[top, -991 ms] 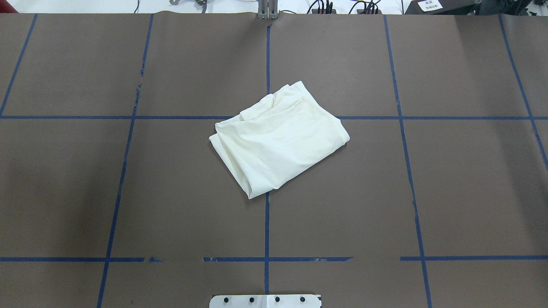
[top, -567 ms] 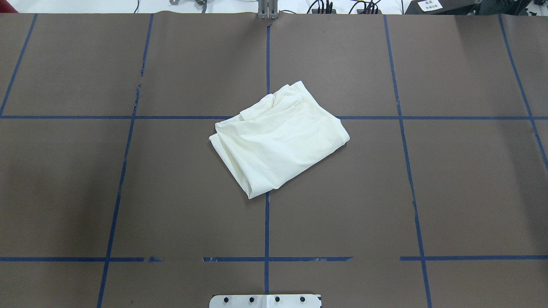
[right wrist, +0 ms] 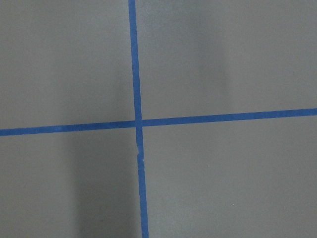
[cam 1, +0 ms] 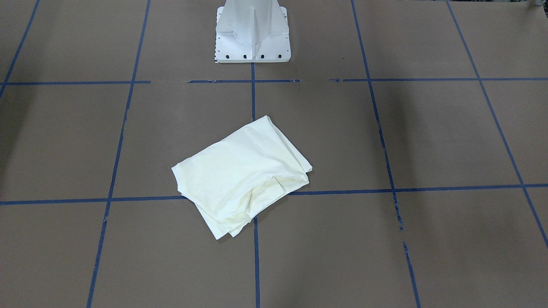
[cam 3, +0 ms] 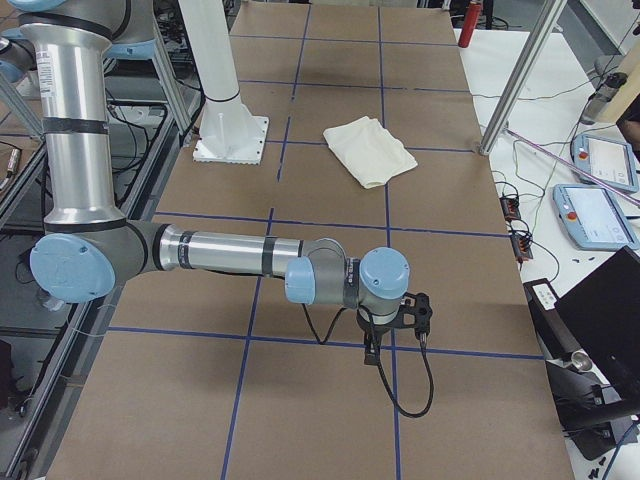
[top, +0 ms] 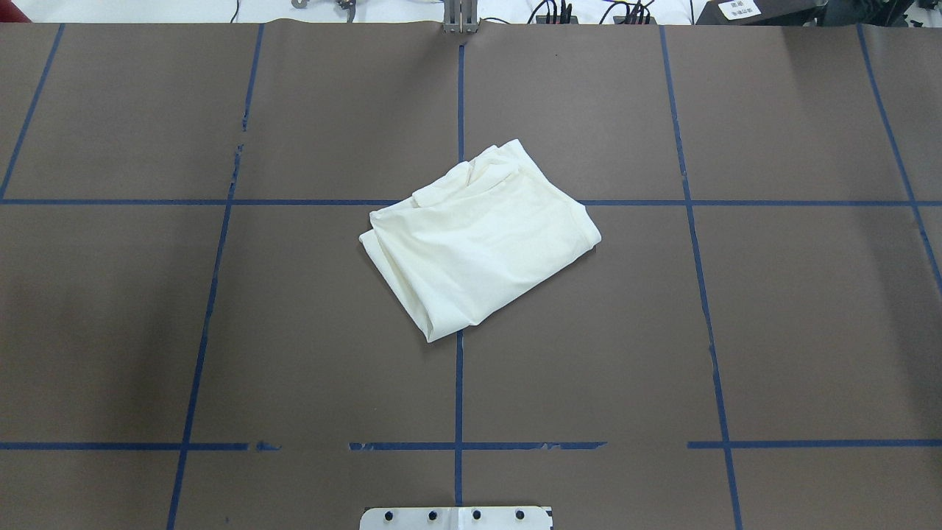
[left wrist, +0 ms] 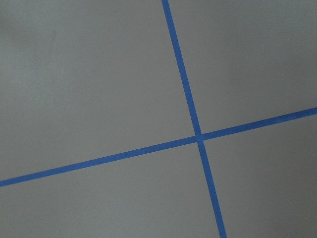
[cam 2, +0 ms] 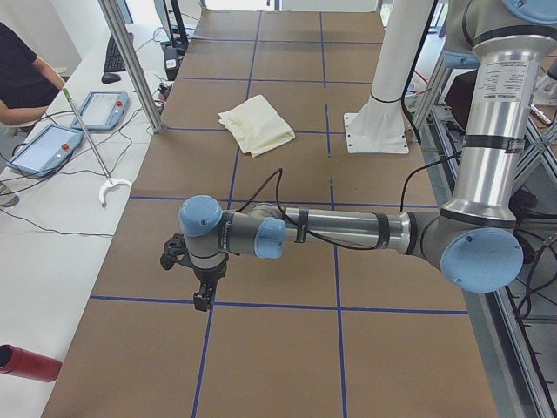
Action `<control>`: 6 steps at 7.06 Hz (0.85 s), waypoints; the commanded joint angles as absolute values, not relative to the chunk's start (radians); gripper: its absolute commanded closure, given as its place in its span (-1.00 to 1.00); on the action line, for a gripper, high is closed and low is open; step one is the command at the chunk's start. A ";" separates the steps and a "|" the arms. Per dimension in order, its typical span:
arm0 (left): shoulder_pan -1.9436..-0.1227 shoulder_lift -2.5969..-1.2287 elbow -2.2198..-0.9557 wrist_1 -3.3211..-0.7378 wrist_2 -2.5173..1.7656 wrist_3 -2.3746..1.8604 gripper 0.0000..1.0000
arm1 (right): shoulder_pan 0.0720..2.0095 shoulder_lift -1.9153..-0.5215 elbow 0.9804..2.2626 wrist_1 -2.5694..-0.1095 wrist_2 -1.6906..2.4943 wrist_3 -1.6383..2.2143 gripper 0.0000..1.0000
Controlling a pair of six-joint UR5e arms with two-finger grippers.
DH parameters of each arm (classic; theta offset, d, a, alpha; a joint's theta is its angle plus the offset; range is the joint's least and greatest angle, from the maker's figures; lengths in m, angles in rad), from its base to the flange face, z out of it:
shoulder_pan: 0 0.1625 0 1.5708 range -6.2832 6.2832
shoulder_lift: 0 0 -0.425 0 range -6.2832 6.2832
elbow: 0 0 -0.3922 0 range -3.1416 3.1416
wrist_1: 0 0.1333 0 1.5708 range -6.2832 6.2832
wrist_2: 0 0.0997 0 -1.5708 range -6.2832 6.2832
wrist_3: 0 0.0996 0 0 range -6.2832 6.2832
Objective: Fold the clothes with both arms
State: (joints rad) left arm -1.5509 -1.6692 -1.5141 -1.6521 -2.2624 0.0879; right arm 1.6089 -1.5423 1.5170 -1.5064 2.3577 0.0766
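Observation:
The cream-white shirt [top: 478,235] lies folded into a compact bundle at the table's middle, plain side up; its print is hidden. It also shows in the front view [cam 1: 242,175] and both side views [cam 2: 255,124] [cam 3: 370,148]. Both arms are stretched out low, far from the shirt. The left gripper [cam 2: 202,296] hangs over a tape crossing near the table's left end. The right gripper [cam 3: 372,350] hangs over a crossing near the right end. They show only in the side views, so I cannot tell whether they are open or shut. Both wrist views show only brown table and blue tape.
The white pedestal base [cam 1: 252,32] stands at the robot's edge, behind the shirt. Blue tape lines [top: 458,383] grid the brown table cover. An operators' bench with teach pendants [cam 2: 100,109] [cam 3: 590,215], cables and a metal post [cam 2: 130,61] runs along the far side.

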 commanded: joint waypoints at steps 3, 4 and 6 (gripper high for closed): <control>-1.551 -1.667 -1.509 -1.652 -2.264 0.025 -1.00 | 1.608 -1.540 1.517 -1.506 2.359 0.077 -1.00; -1.549 -1.661 -1.509 -1.652 -2.266 0.023 -1.00 | 1.608 -1.539 1.517 -1.506 2.359 0.077 -1.00; -1.551 -1.655 -1.509 -1.652 -2.267 0.023 -1.00 | 1.609 -1.539 1.517 -1.506 2.359 0.077 -1.00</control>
